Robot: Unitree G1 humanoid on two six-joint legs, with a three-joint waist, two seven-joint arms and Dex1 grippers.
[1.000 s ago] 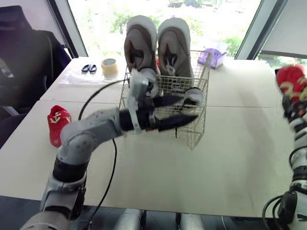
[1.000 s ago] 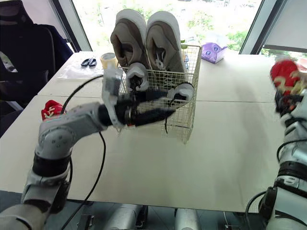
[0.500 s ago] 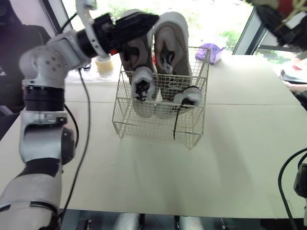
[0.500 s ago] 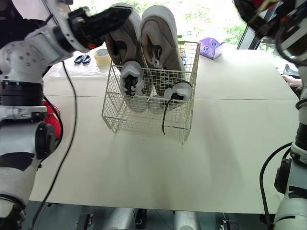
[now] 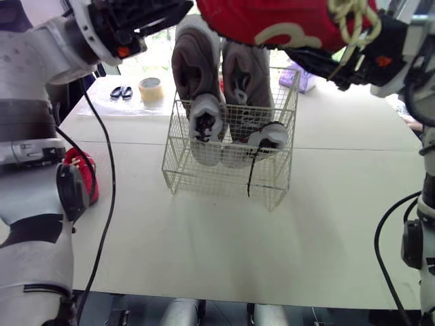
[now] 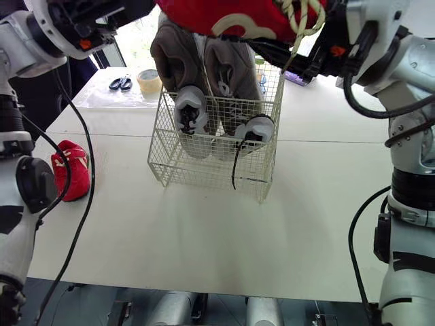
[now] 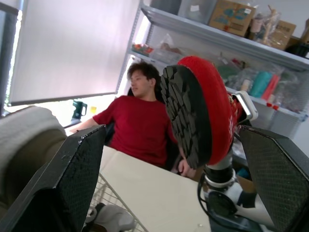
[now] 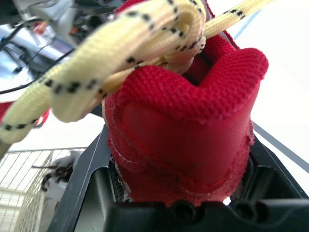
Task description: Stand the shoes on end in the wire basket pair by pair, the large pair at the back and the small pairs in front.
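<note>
The left claw (image 7: 172,130) had its fingers (image 7: 63,183) spread wide apart; beyond them a red shoe (image 7: 215,111) showed its black sole, a person (image 7: 137,128) seated behind.

A basket (image 5: 204,178) on the table (image 5: 224,238) holds a large pair (image 5: 192,68) behind a small pair (image 5: 206,119). A loose shoe (image 6: 70,170) lies to its left; a held shoe (image 5: 272,20) hangs above it.

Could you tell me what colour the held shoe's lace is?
The shoe's lace is cream, flecked black; right wrist view.
</note>
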